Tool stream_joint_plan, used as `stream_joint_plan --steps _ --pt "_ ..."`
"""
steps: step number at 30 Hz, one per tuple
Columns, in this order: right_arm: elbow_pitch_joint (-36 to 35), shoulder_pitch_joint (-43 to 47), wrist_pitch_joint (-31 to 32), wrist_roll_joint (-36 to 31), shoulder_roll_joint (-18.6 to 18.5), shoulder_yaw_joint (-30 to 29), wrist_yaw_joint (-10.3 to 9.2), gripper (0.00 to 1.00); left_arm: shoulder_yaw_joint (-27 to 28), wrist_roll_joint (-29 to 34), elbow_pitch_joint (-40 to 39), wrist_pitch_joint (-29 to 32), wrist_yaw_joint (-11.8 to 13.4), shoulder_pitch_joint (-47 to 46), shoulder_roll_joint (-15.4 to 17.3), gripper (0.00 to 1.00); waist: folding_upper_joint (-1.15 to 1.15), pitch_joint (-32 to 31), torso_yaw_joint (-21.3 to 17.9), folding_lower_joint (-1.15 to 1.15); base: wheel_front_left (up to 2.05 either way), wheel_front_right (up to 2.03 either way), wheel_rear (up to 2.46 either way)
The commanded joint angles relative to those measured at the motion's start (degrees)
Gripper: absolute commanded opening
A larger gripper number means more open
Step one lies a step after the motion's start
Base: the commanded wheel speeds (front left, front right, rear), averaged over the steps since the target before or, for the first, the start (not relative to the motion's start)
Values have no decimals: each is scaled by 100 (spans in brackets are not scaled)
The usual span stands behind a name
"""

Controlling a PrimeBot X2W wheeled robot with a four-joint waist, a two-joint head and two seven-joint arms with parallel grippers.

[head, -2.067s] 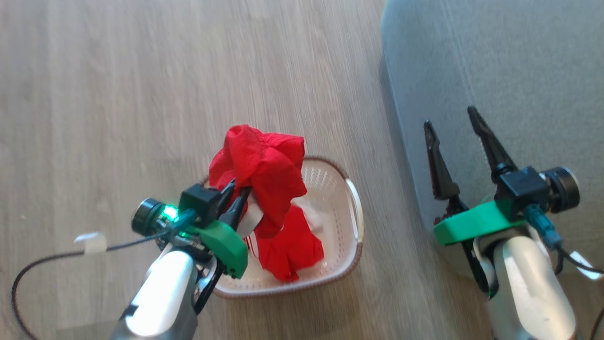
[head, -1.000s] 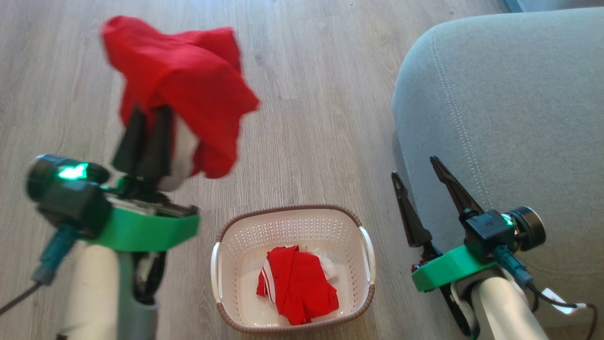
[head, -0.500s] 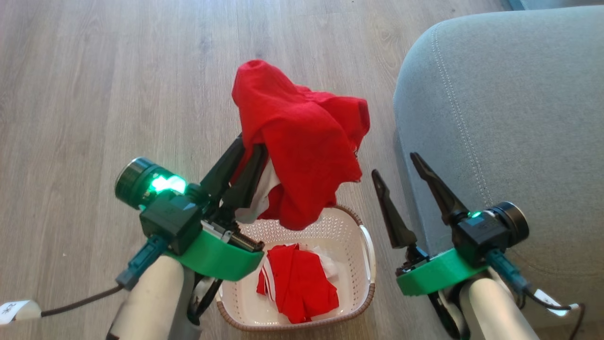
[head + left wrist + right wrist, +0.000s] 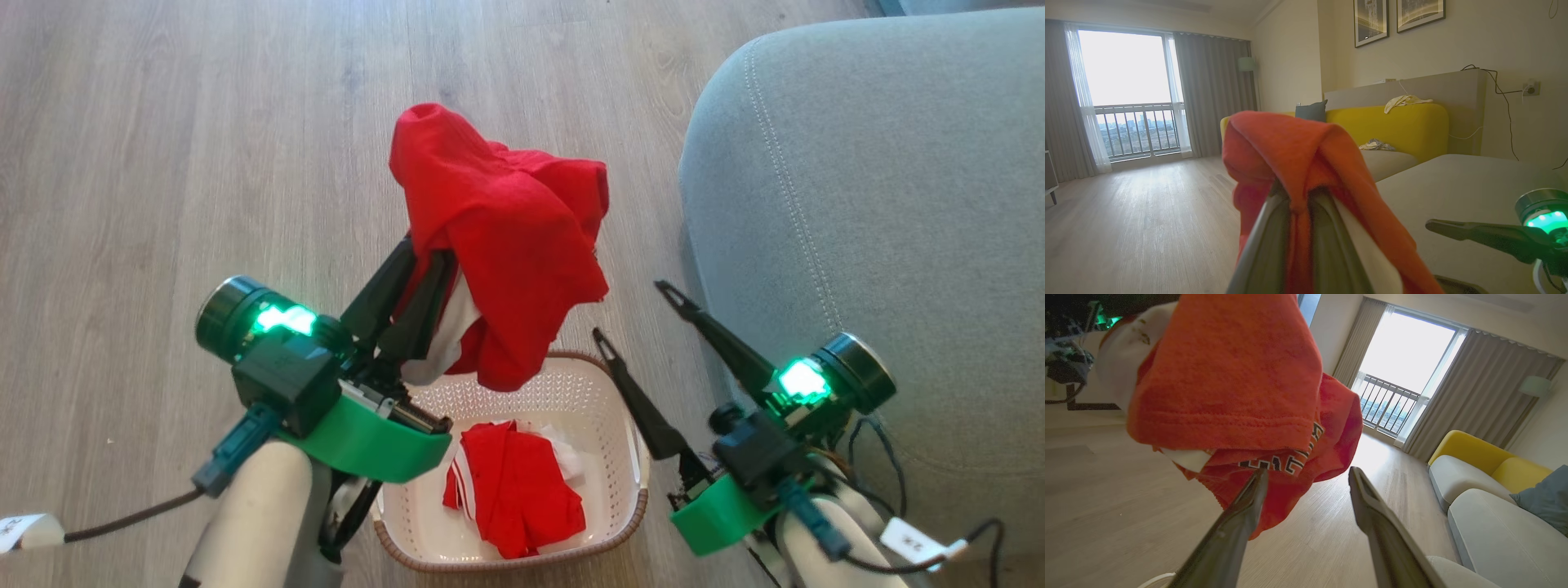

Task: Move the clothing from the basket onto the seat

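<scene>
Head view: the left pincer (image 4: 420, 253) grips a red garment (image 4: 506, 245) above the far rim of the basket (image 4: 633, 465), where a second garment (image 4: 514, 490) lies. The right pincer (image 4: 630, 309) gapes beside the seat (image 4: 857, 204).

Left wrist view: its fingers (image 4: 1261, 245) clamp the red garment.

Right wrist view: its fingers (image 4: 1229, 539) are spread, with the red garment just ahead.

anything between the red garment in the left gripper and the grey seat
Yes: the right gripper, jaws open, sits between the held garment and the edge of the seat, pointing at the garment. Nothing else visible blocks the way.
</scene>
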Motion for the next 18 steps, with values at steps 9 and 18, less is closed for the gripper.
stream_joint_plan --steps 9,18 --pt "81 -608 -37 -757 -300 445 -1 100 -149 -97 -122 -29 -5 -268 167 0 0 76 39 0 0 0 0" --pt "416 -1013 -37 -680 -370 696 -1 100 -884 -257 -193 -29 -5 -373 406 0 0 68 125 0 0 0 0"
